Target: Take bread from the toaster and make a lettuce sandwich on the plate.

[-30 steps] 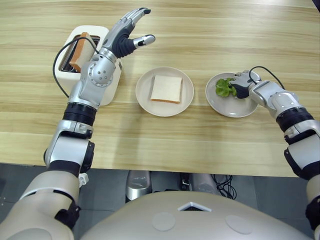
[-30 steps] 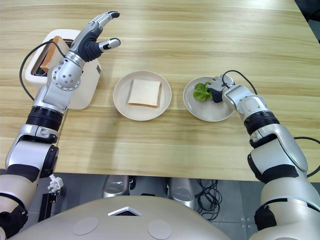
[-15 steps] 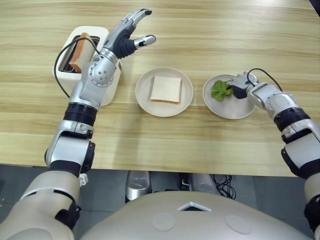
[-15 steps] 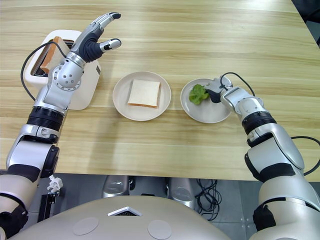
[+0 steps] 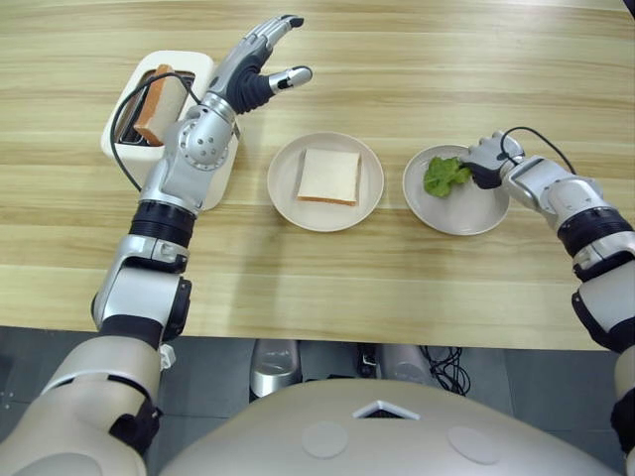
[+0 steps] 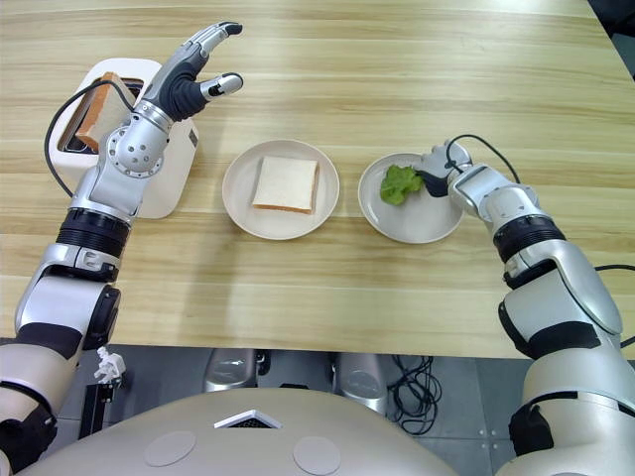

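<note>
right hand (image 5: 486, 166) rightward; one lettuce (image 5: 444, 177), two plates (image 5: 290, 203)

We're looking down on a broad wooden table (image 5: 417, 288), pale planks laid side by side, the grain running left to right across our view. Soft, even light lies on it, and we pick up a faint sheen on the far boards. Its near edge cuts straight across, and below it we see grey floor (image 5: 40, 347), darker than the wood. A tangle of dark cables (image 6: 412, 372) lies there under the edge. At the far right corner we glimpse a dark patch (image 6: 620, 15) beyond the table.
</note>
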You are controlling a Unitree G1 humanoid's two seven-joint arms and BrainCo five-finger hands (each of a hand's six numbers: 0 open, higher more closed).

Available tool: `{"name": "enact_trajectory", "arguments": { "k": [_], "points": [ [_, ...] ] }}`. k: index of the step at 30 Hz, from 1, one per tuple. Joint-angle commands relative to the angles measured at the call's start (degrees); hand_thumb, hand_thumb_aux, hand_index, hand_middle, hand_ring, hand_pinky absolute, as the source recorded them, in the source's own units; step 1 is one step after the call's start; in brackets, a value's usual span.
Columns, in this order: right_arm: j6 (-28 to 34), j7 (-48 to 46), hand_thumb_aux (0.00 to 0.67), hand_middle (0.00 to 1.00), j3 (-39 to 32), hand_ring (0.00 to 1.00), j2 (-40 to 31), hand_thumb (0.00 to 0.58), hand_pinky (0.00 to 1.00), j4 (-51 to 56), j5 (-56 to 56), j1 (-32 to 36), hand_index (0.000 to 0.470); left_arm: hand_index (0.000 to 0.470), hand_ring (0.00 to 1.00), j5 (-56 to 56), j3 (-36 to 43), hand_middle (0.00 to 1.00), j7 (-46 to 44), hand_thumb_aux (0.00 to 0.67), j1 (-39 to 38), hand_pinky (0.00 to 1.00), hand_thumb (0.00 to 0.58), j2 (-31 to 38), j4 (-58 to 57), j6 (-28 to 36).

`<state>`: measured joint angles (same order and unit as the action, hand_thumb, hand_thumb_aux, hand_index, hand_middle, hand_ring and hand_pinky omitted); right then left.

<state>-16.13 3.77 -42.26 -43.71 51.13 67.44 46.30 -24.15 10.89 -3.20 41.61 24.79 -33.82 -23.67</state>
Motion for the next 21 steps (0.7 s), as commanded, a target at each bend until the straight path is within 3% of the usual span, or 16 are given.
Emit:
{"name": "enact_trajectory", "arguments": {
  "k": [1,21],
  "points": [
    [0.4,-1.1,0.67,1.0,1.0,1.0,-1.3,0.58,1.0,-3.8,-0.4,0.2,0.46,0.0,0.0,-0.4,0.4,0.0,-0.1,0.0,0.3,0.0,0.0,0.0,-1.4,0.1],
    [0.1,2.3,0.67,1.0,1.9,1.0,0.9,0.58,1.0,-14.4,0.8,3.0,0.46,0.0,0.0,-0.6,0.3,0.0,0.7,0.0,1.7,0.0,0.0,-0.2,-4.4,-0.3]
  ]
}}
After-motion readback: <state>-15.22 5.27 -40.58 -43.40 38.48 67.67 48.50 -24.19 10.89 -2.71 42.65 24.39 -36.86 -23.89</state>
